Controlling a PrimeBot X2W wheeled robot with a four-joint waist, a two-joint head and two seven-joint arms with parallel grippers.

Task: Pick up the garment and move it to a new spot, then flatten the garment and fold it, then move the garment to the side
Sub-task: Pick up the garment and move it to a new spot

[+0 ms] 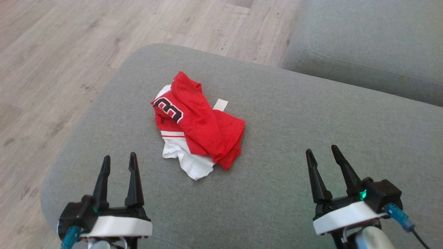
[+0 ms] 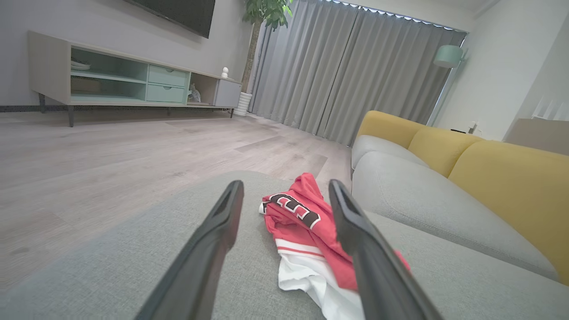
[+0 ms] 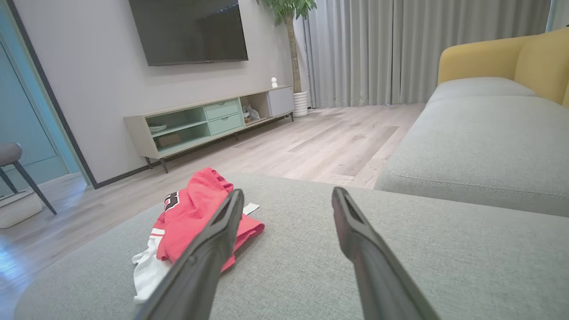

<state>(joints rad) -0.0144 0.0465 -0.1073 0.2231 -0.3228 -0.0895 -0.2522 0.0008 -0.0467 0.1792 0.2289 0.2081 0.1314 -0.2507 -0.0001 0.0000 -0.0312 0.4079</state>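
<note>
While garment (image 1: 193, 128) lies crumpled on cushion (image 1: 294, 114), ahead-right of left gripper (image 1: 119, 155), ahead-left of right gripper (image 1: 321, 149): both jaws spread, empty, clear of fabric; likely staged flanking it for first pickup.

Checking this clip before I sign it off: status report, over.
Left pincer open, empty. Right pincer open, empty. Jersey crumpled on grey cushion, untouched. Nothing in the way.
</note>
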